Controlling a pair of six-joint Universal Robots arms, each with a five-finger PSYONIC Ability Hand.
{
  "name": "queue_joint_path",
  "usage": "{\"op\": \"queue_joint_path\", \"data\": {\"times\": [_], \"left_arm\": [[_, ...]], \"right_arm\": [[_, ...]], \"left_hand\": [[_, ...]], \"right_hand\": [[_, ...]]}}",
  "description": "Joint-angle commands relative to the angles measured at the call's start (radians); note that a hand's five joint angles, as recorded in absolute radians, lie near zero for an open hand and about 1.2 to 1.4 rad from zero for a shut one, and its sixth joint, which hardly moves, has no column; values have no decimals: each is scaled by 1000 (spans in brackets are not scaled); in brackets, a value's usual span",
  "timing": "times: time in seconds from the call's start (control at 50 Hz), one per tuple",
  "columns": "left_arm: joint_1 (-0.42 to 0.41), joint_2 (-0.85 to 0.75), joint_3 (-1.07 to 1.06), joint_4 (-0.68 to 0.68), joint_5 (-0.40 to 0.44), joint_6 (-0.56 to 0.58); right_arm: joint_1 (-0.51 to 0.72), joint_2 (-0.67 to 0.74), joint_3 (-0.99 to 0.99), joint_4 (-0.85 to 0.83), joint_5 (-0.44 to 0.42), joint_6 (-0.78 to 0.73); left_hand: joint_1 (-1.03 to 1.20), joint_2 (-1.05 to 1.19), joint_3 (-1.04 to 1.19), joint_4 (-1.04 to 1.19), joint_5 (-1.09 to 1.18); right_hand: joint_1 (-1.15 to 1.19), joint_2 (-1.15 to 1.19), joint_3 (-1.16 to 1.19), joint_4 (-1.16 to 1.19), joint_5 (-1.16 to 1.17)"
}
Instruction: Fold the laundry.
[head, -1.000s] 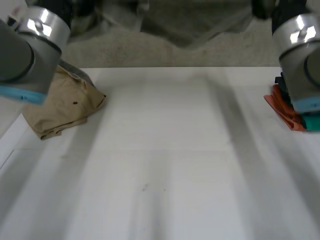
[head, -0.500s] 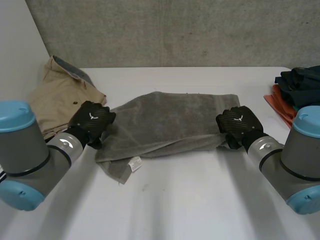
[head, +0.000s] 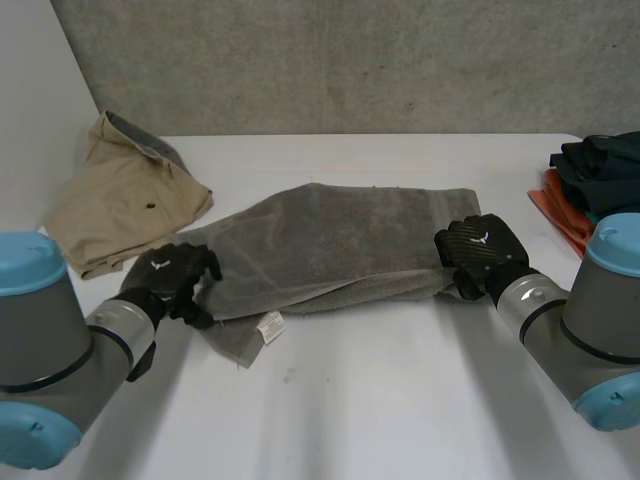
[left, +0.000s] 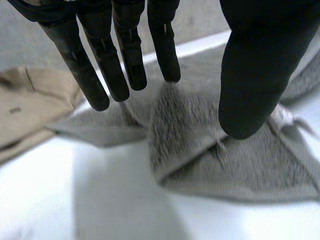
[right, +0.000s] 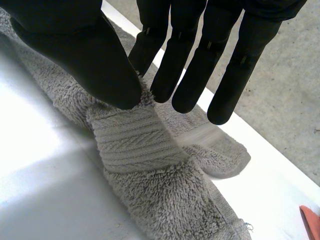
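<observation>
Bright diffuse light, table (head: 380, 420) v. white

Free: you can pass over the bare near table (head: 400, 400), 4 to 8 o'clock | Blocked: grey towel (head: 340, 240) spans centre | tan garment (head: 120, 200) at 10 o'clock | stacked clothes (head: 590, 172) at 3 o'clock

Table (head: 380, 400) bears towel (head: 340, 240), tan garment (head: 120, 205), clothes stack (head: 590, 170).

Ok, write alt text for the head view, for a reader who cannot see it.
A rumpled grey terry towel lies across a white table, the left robot hand open at its left end and the right robot hand pinching its right end. A crumpled beige garment sits far left; a stack of dark and orange clothes far right.
</observation>
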Motion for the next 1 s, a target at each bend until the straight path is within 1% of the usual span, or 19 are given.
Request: {"op": "queue_joint_path", "data": {"times": [0.02,0.12,0.14,0.16,0.22,0.28,0.34,0.36,0.48,0.56,0.64,0.7,0.72,0.8,0.82,0.84,0.88,0.94,1.0], "left_arm": [[5,-113,60,14,1,28],[4,-163,111,13,1,48],[4,-182,127,13,1,64],[2,-191,137,13,-1,73],[1,-202,174,14,-2,114],[4,-188,203,14,-24,130],[8,-75,233,5,-58,134],[8,3,237,3,-64,136],[1,211,255,-3,-49,140],[2,294,269,-47,-32,140],[1,289,272,-116,-16,153],[-1,230,276,-150,-15,223],[-1,178,283,-158,-18,276],[-1,58,296,-161,-25,407],[-5,42,298,-161,-29,430],[-10,29,298,-162,-30,447],[-25,-5,303,-161,-32,483],[-33,-10,303,-161,-33,486],[-33,2,301,-161,-36,481]], "right_arm": [[1,0,1,19,0,-3],[1,0,1,19,0,-3],[1,0,1,19,0,-3],[1,0,1,19,0,-3],[-2,-1,-2,17,0,-3],[-7,-31,-24,22,3,-6],[-31,-113,-62,54,9,-18],[-39,-136,-74,74,9,-21],[-76,-309,-214,334,-11,-115],[-84,-369,-286,495,-20,-169],[-77,-371,-318,585,-31,-218],[-79,-356,-321,616,-31,-245],[-79,-347,-321,616,-29,-248],[-73,-212,-332,619,-20,-249],[-73,-171,-344,620,-11,-235],[-71,-154,-346,619,-9,-226],[-71,-117,-343,610,3,-157],[-70,-98,-326,600,25,-49],[-70,-97,-276,590,25,34]], "left_hand": [[57,57,59,56,58],[63,63,65,62,64],[121,121,123,120,122],[229,229,231,229,230],[783,783,785,782,784],[785,785,786,784,785],[785,785,786,784,785],[785,785,786,784,785],[785,785,786,784,785],[785,785,786,784,785],[785,785,786,784,785],[785,785,786,784,785],[785,785,786,784,785],[785,785,786,784,785],[785,785,786,784,785],[785,785,786,784,785],[785,785,786,784,785],[785,785,786,784,785],[785,785,786,784,785]], "right_hand": [[278,220,206,199,209],[278,220,206,199,209],[278,220,206,199,209],[278,220,206,199,209],[278,220,206,199,209],[278,220,206,199,209],[278,220,206,199,209],[278,220,206,199,209],[278,220,206,199,209],[278,220,206,199,209],[278,220,206,199,209],[278,220,206,199,209],[278,220,206,199,209],[278,220,206,199,209],[-177,-235,-250,-256,-246],[-339,-396,-411,-418,-408],[-416,-474,-489,-495,-485],[-718,-776,-791,-797,-787],[-760,-818,-833,-839,-829]]}}
